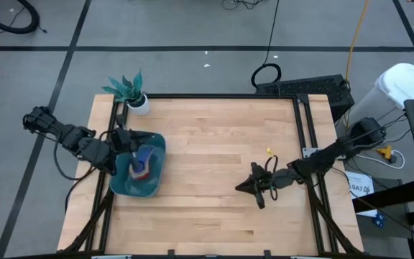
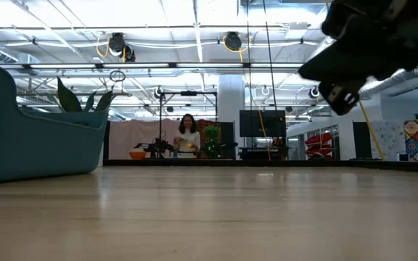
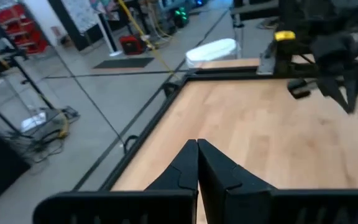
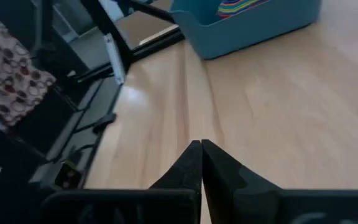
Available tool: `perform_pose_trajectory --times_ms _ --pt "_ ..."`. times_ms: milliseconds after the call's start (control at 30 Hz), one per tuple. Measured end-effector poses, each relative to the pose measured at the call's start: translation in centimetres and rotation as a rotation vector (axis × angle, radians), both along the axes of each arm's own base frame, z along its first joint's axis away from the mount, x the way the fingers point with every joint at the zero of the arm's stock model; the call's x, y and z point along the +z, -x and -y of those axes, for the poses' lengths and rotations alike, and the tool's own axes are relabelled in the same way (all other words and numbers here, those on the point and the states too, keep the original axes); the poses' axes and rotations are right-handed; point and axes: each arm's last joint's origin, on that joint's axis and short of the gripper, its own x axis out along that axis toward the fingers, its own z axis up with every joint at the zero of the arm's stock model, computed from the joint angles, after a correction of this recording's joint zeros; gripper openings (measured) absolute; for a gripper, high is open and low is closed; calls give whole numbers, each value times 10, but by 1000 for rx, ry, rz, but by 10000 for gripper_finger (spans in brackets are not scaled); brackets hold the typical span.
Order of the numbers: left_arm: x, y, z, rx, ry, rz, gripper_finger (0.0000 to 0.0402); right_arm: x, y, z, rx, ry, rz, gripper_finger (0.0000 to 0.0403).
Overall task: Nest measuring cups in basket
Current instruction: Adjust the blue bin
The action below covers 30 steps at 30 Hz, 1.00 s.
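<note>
Right gripper (image 1: 247,187) hovered over bare table (image 1: 214,158), fingers pressed together, holding nothing. Basket (image 1: 136,185) sat well apart from it, across the table toward the left arm, with the measuring cups (image 1: 142,162) stacked inside. Left gripper (image 1: 126,142) was high above the basket's rim, fingers pressed together, empty. A potted plant (image 1: 131,91) stood just beyond the left gripper.

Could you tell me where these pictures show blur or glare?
Low view: the right gripper is a dark silhouette against bright ceiling lights, and the near tabletop is soft. Left wrist view: the far arm is smeared. Right wrist view: the basket is slightly soft. High view: even light.
</note>
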Motion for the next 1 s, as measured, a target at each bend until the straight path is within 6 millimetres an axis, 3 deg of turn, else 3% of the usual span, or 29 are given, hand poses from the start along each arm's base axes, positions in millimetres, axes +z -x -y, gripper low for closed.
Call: perform_pose_trajectory --times_ms 200,533,800,1000 --pt "6 9 -4 36 -54 26 3 -1 -39 0 38 58 -27 0" --pt "12 47 -22 -14 6 88 3 -5 -100 4 87 151 -70 0" --pt "11 54 -23 -54 -50 51 3 -1 -145 10 177 166 -19 0" --pt "25 74 -33 -220 -27 106 3 1 -177 24 227 179 -9 0"
